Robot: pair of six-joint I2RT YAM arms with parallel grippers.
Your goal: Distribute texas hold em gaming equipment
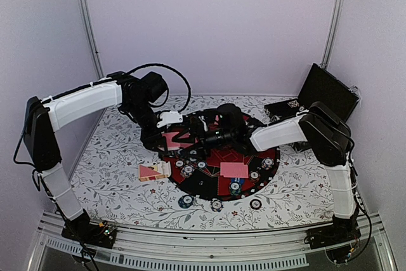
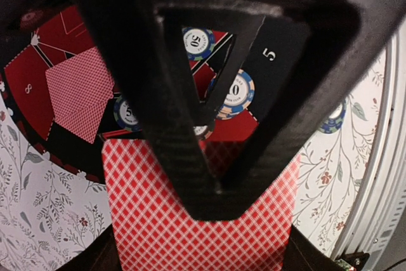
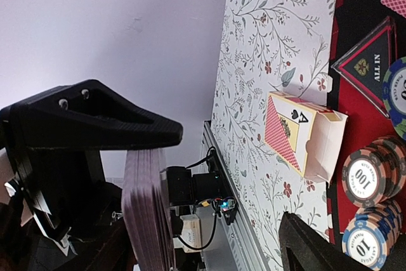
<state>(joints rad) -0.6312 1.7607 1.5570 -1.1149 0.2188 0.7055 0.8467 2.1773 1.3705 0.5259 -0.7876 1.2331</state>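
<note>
Left wrist view: the left tool (image 2: 212, 200) clamps the card deck (image 2: 158, 236) above the mat (image 1: 209, 186); the right tool (image 1: 212, 136) gapes beside it. A skewed pinch could drag 2 cards together, scattering them.

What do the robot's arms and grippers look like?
The left arm and right arm have white covers on their links, with black joints and bases. A black cable loops off the left arm's wrist. The left gripper and right gripper are black, with flat triangular fingers cut out in the middle.
</note>
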